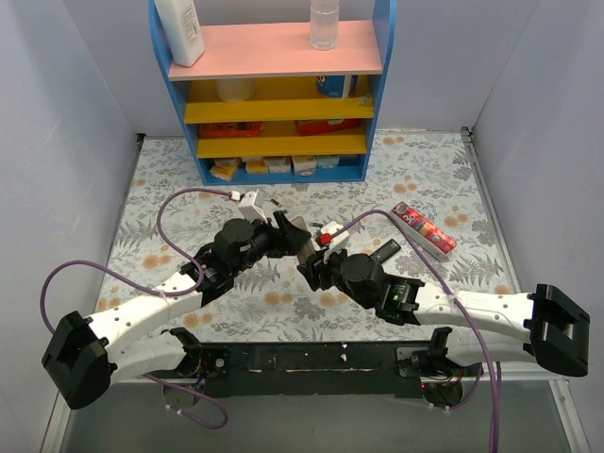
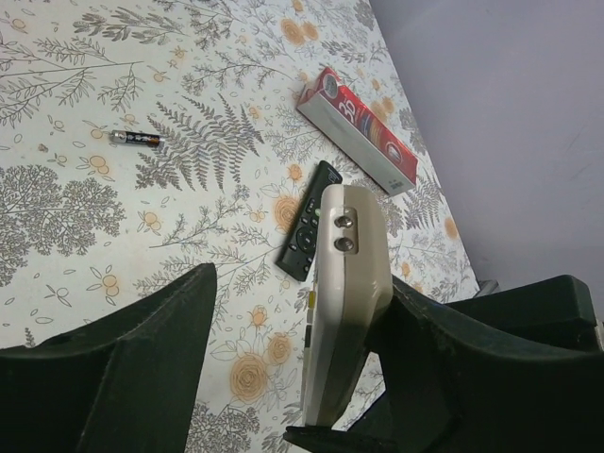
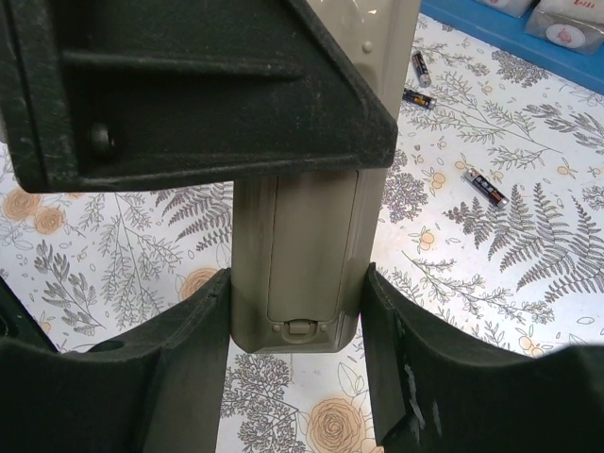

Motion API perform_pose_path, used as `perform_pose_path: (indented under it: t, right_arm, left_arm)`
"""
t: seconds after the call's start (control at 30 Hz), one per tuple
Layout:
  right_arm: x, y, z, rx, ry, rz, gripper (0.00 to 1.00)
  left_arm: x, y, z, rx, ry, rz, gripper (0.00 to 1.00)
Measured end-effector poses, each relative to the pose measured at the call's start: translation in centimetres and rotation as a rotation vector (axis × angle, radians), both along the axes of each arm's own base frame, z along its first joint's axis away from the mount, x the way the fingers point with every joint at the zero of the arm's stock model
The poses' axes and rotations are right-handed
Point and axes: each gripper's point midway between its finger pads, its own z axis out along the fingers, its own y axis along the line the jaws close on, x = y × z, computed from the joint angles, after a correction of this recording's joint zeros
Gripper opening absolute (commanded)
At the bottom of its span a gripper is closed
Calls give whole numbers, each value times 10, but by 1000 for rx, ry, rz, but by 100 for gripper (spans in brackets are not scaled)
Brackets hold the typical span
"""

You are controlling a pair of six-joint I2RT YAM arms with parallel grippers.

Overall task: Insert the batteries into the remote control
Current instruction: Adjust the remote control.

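The floral-clothed table [image 1: 425, 179] carries a blue shelf unit [image 1: 274, 61] at its far edge. A red box [image 1: 425, 229] lies toward the right edge, with a slim black remote [image 2: 310, 222] just beside it. Over the table's middle the right gripper [image 3: 294, 283] is clamped on the remote control [image 2: 349, 283], grey back showing. The left gripper [image 2: 302, 278] is spread wide - one finger against the remote control, the other well apart. Three batteries [image 3: 485, 186] lie loose on the cloth toward the far edge, near the shelf.
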Motion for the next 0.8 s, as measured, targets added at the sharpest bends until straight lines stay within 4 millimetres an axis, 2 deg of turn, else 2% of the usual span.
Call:
perform_pose_path:
  t: [0.07,0.13,0.37,0.4,0.47,0.5,0.57,0.6,0.67,0.7,0.8]
  right_arm:
    - [0,0,-2,-8,1,2,1]
    - [-1,1,-4,-11,3,4,1]
    - [-3,3,-5,-13,6,14,1]
    - [-4,4,-5,-12,8,18,1]
    - [-5,5,-6,-9,15,22,1]
    - [-6,6,-7,-7,20,28,11]
    - [-7,7,-6,-1,22,31,22]
    - [-7,7,-6,1,21,33,37]
    - [-8,7,-8,2,20,39,45]
    - [-9,7,-8,5,19,45,60]
    - [-12,5,-6,16,-4,77,83]
  left_arm:
    - [0,-1,0,-2,2,-2,52]
    - [0,-2,1,-9,-2,0,50]
    - [-1,1,4,-45,-14,23,27]
    - [-1,2,4,-50,-16,26,17]
    - [-3,2,5,-65,-17,23,5]
    - [-4,0,7,-74,-23,17,0]
    - [-5,1,8,-79,-30,17,0]
    - [-5,1,7,-79,-30,19,0]
    - [-5,2,6,-78,-30,20,0]
    - [-5,2,5,-76,-28,18,0]
    - [-7,1,4,-74,-27,7,0]
